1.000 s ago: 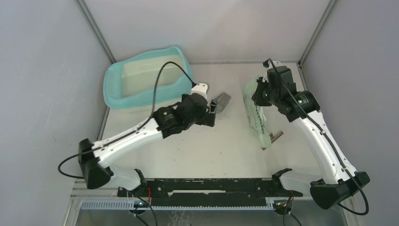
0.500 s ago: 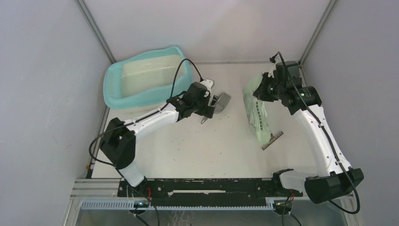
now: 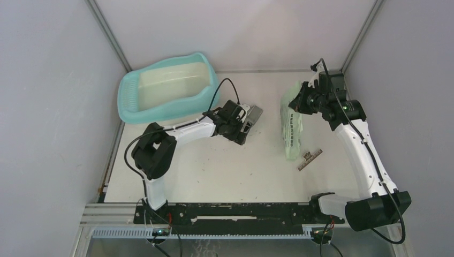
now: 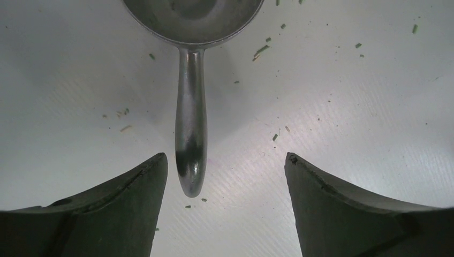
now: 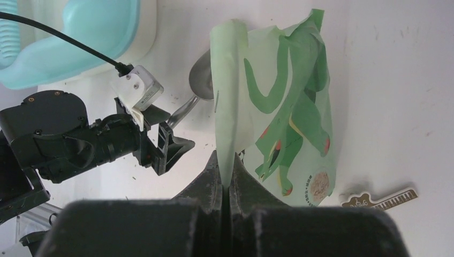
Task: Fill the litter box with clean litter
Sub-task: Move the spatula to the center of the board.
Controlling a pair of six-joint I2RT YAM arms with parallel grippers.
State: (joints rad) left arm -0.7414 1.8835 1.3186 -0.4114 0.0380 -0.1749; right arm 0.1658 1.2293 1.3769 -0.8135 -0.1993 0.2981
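Left wrist view: left tool (image 4: 225, 160) gaped empty — scoop handle (image 4: 191, 123) sat inside, toward 9 o'clock. Centring before closing seemed wise; right tool (image 5: 226, 179) pinched the bag (image 5: 289, 118).

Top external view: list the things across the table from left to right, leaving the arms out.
Large light turquoise plastic litter box → grey metal scoop → flat green printed bag → small brown guitar-shaped tag.
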